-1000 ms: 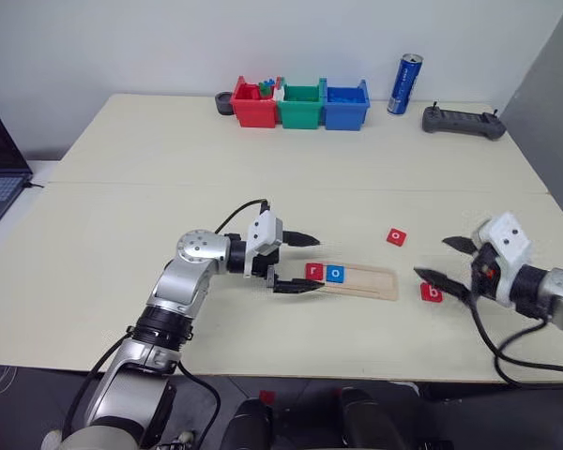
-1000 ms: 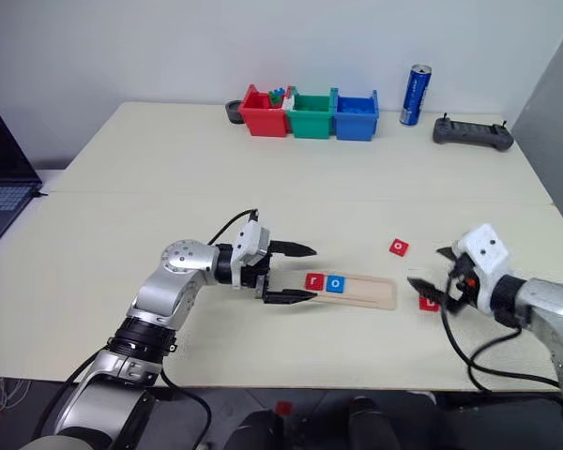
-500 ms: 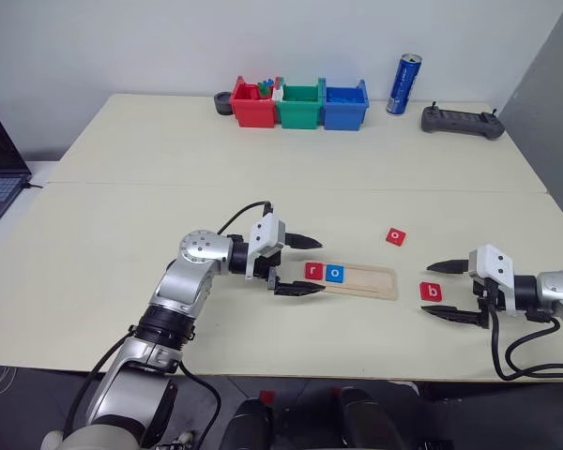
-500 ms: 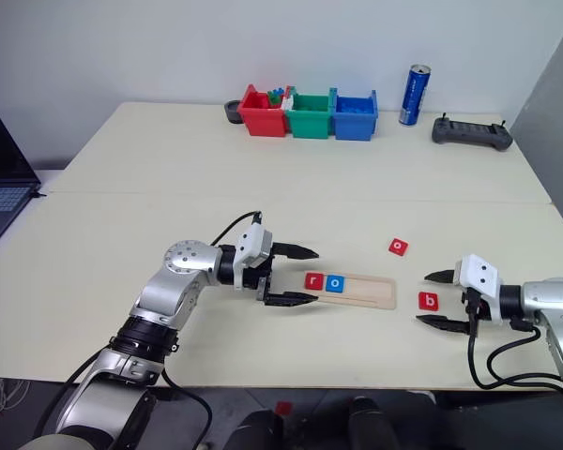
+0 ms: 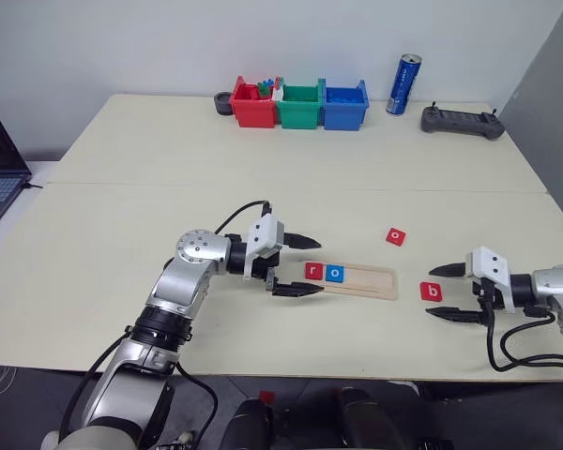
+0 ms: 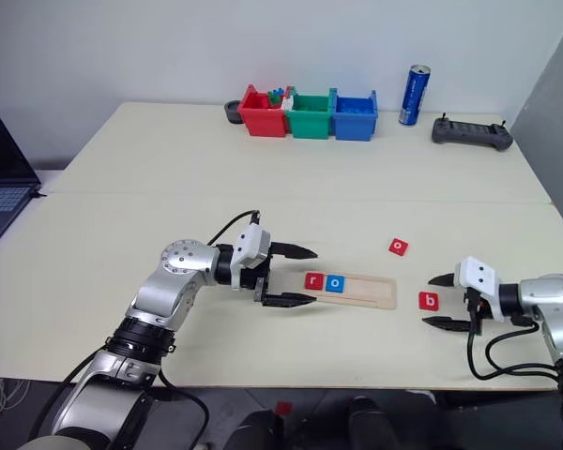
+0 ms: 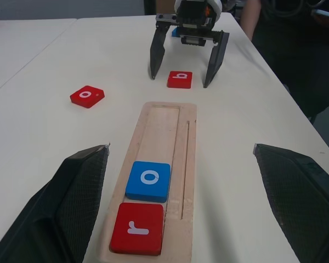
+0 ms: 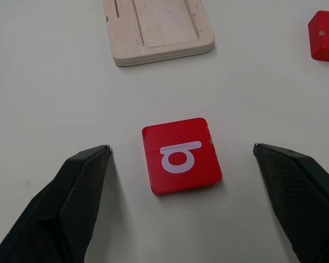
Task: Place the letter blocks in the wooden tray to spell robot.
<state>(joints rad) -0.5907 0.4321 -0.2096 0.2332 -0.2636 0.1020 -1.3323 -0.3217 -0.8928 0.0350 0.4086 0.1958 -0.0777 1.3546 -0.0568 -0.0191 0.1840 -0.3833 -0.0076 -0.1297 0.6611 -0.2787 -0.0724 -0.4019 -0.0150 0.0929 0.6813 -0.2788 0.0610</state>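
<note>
- Right gripper (image 5: pixel 453 292) is hanging at lower right of the head view with both black fingers spread wide either side of the small flat red square tile marked b (image 8: pixel 181 155), gripping nothing yet.
- To do this step well, I reckon: be dropping straight down, keeping the tile centred between the fingers, closing on two opposite flat edges rather than corners. It's thin, so fingertips need to reach right to the tabletop or they'll skate over it.
- The b tile is lying flat on the cream table (image 5: pixel 169 187), just beside the right-hand end of the long pale-wood tray (image 5: pixel 371 281), not touching it.
- Tray's long axis is running left to right across the middle of the head view. Red r tile (image 5: pixel 313 271) and blue o tile (image 5: pixel 335 274) are sitting side by side at its left end; the rest of the groove is bare.
- Next free slot is directly right of the blue o.
- Red o tile (image 5: pixel 396 236) is lying loose above the tray's right end, near but apart.
- Left gripper (image 5: pixel 296 264) is sitting at the tray's left end, fingers spread wide, empty.
- A t tile I can't spot.
</note>
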